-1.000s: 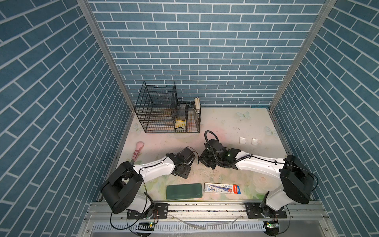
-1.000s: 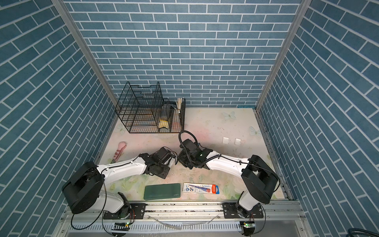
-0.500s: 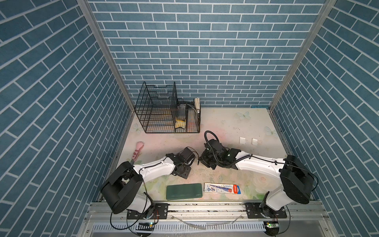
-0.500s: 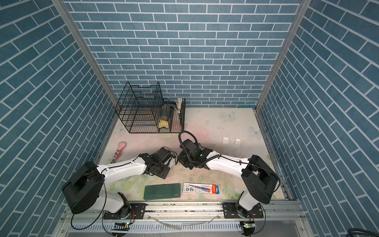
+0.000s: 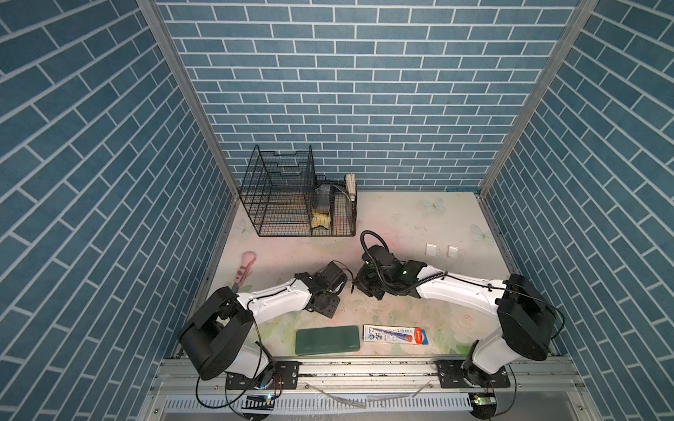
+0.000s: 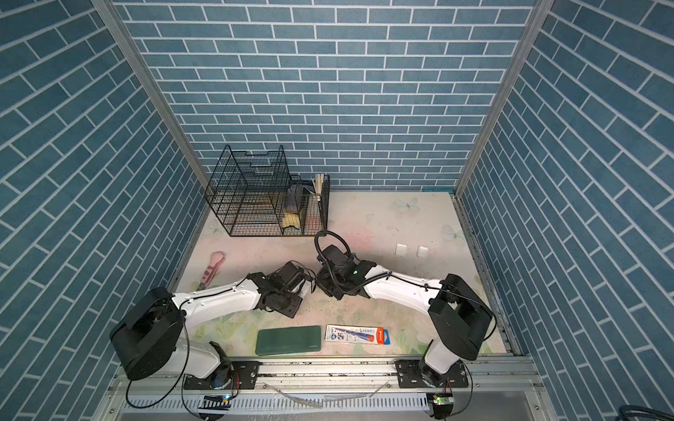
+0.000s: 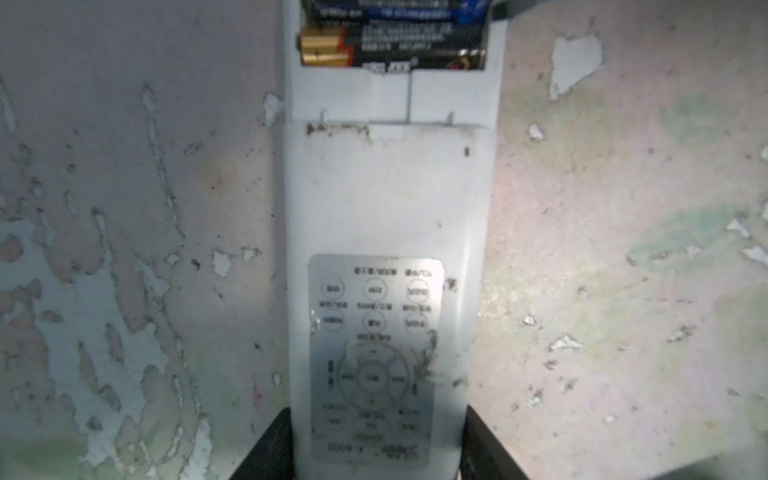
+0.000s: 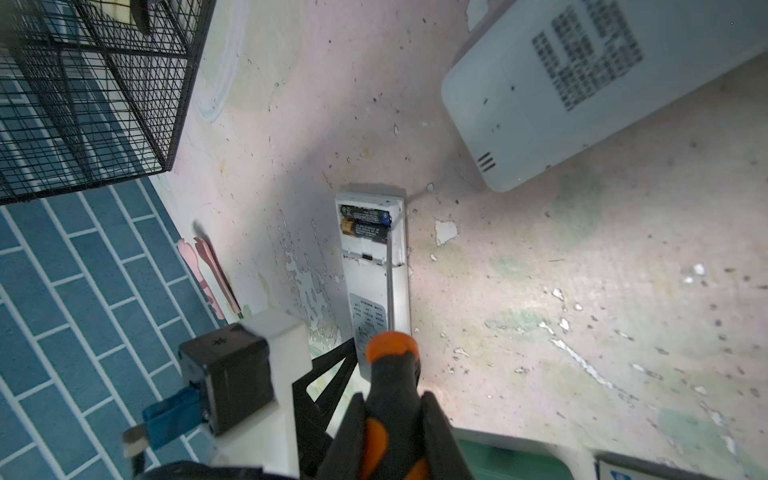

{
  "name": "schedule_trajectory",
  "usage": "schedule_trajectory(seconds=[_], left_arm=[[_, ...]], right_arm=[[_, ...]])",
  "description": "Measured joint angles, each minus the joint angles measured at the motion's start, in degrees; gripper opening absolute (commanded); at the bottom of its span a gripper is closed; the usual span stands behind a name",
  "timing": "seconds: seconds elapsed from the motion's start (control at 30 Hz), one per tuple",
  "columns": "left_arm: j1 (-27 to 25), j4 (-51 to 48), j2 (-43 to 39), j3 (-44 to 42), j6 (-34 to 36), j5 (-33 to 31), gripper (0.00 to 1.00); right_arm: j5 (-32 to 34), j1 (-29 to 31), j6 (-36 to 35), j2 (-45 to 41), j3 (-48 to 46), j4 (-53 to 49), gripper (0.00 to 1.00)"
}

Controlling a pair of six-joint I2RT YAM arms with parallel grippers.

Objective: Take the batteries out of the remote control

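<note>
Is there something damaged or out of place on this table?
Yes. The table covering is peeling in patches around the remote control. The remote's battery bay lies uncovered, batteries exposed, with the screwdriver tip reaching inside.

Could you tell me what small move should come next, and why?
Probably lever the orange-handled screwdriver upward: the right gripper holds it, tip at the exposed black gold-ended batteries, while the left gripper clamps the white plastic remote.
</note>
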Motion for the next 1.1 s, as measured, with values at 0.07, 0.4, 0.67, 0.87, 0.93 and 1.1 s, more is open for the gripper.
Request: schedule_trajectory(seconds=[0.07,0.4,0.67,0.87,0.93,1.1], left_arm=[[0.00,0.04,0.00,0.00,0.02,0.17,0.38],[0.00,0.04,-0.02,-0.02,0.02,0.15,0.37],[0.68,-0.35,-0.02,-0.02,-1.05,-1.33,0.35],[1.03,-0.72,0.00,-0.02,-2.10,-2.91,0.34],[1.03,-0.81,0.00,-0.02,-2.23,-3.23,0.34],[1.03,-0.87,0.02,-0.02,-2.34,-3.69,0.32]], right_arm=[[-0.09,0.00,0.26,0.76,0.87,-0.50,0.00],[-0.85,-0.04,0.44,1.97,1.60,-0.13,0.00],[-3.32,-0.81,1.16,2.51,-2.14,8.74,0.00],[-5.53,-1.57,-0.52,3.63,-3.87,14.58,0.00],[-6.25,-1.90,-1.36,3.89,-4.00,15.45,0.00],[-8.13,-2.82,-3.43,4.22,-4.00,15.98,0.00]])
